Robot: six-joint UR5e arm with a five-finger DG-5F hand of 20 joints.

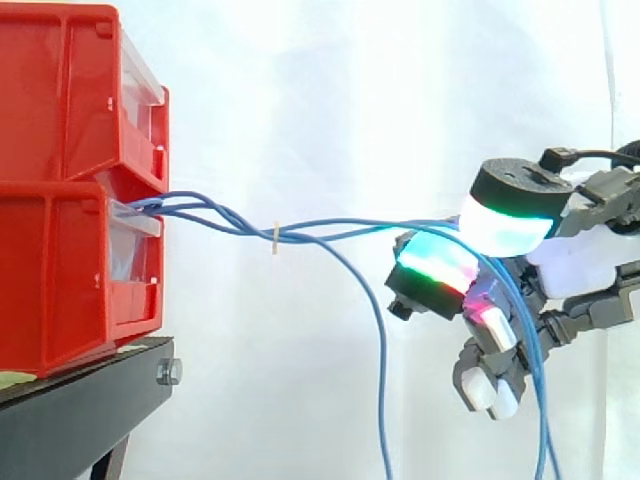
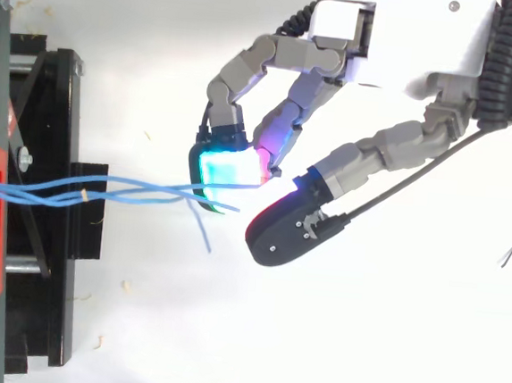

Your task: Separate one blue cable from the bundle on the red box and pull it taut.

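Here, blue cable [image 1: 300, 237] pinched between fingers [image 1: 505, 222]

Side view looks level, top view straight down, both close on red bins [image 1: 70, 110], blue cables [image 1: 300, 237] and hand [image 1: 580, 265].

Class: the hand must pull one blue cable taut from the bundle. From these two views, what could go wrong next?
1. Several blue cables seem to run together between the pads of the hand, so a pull may tighten more than one.
2. A small tie binds the strands between the red bin and the hand; it may drag the whole bundle along.
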